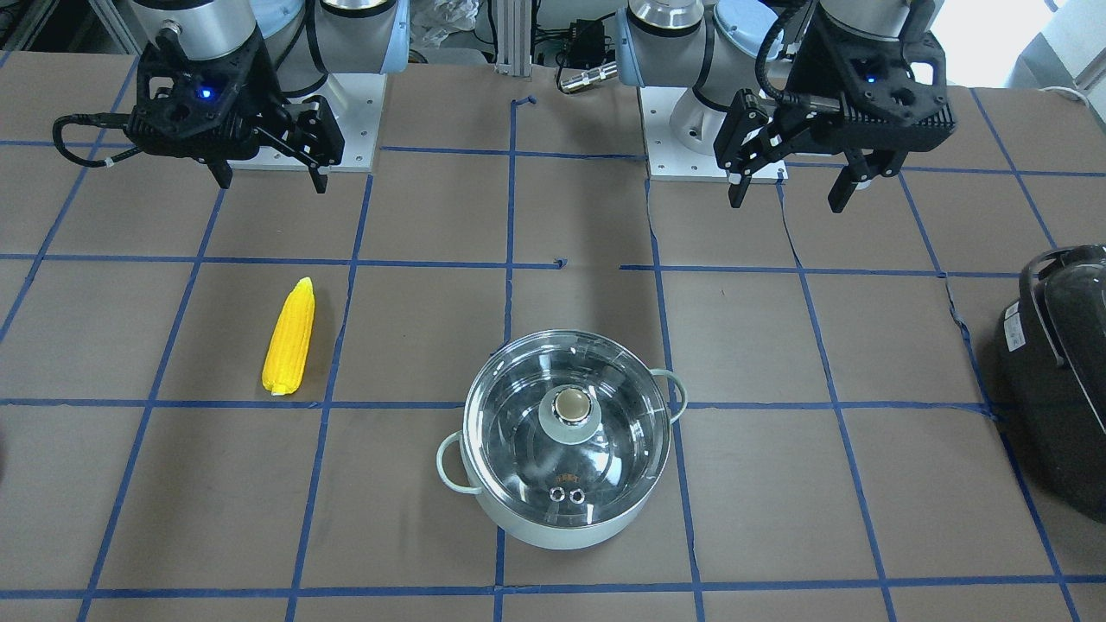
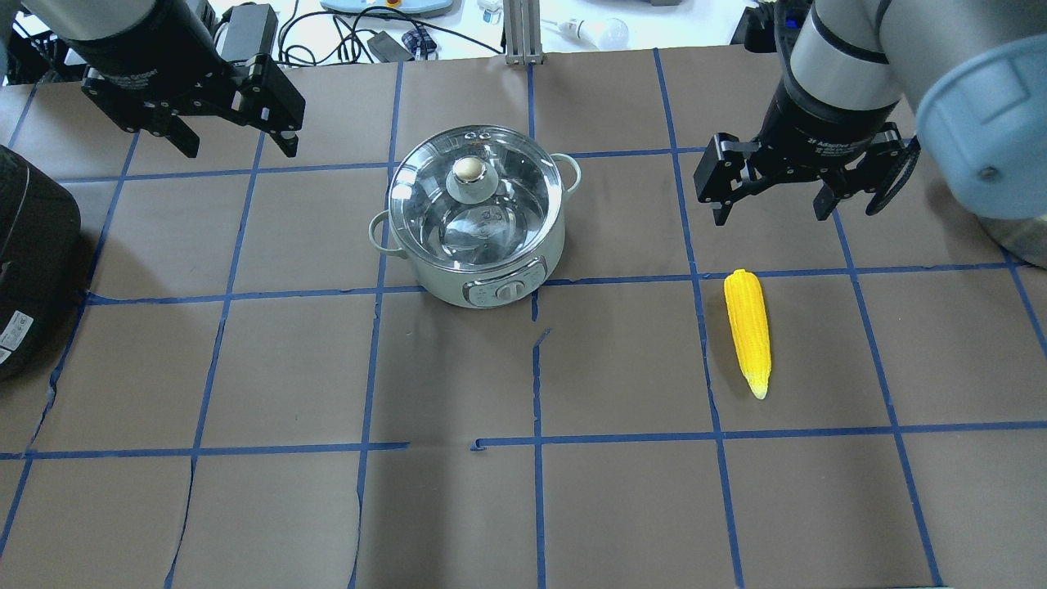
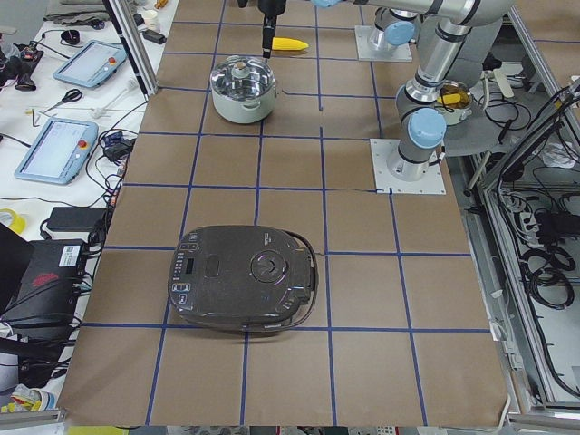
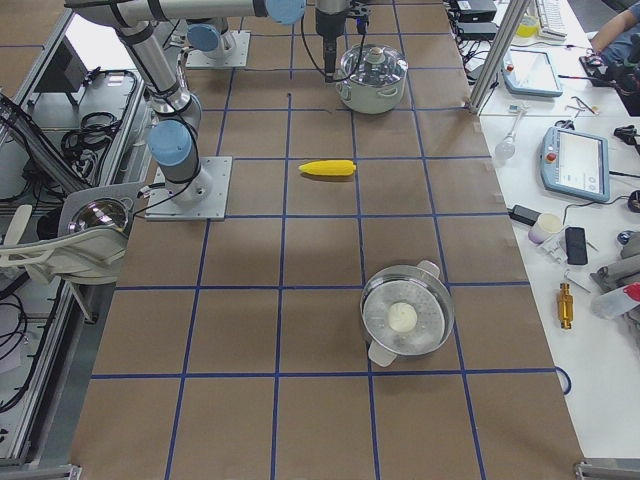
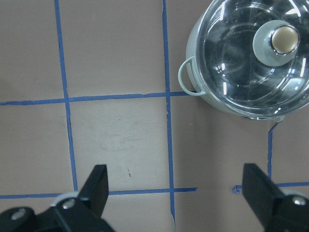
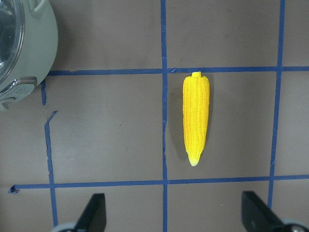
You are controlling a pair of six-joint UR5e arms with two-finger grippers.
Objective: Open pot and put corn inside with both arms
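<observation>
The mint-green pot (image 2: 446, 282) stands mid-table with its clear glass lid (image 2: 491, 221) on and the round knob (image 2: 468, 170) up; it also shows in the front view (image 1: 553, 531) and the left wrist view (image 5: 192, 58). The yellow corn (image 2: 749, 329) lies flat on the table on my right side, also in the front view (image 1: 289, 339) and the right wrist view (image 6: 196, 116). My left gripper (image 2: 240, 153) is open and empty, above the table to the left of the pot. My right gripper (image 2: 770, 218) is open and empty, above the table just beyond the corn's thick end.
A black appliance (image 2: 33, 245) sits at the table's left edge, also in the front view (image 1: 1063, 371). A steel pot with a lid (image 4: 405, 320) stands near the table's right end. Blue tape lines grid the brown table. Cables and gear lie beyond the far edge.
</observation>
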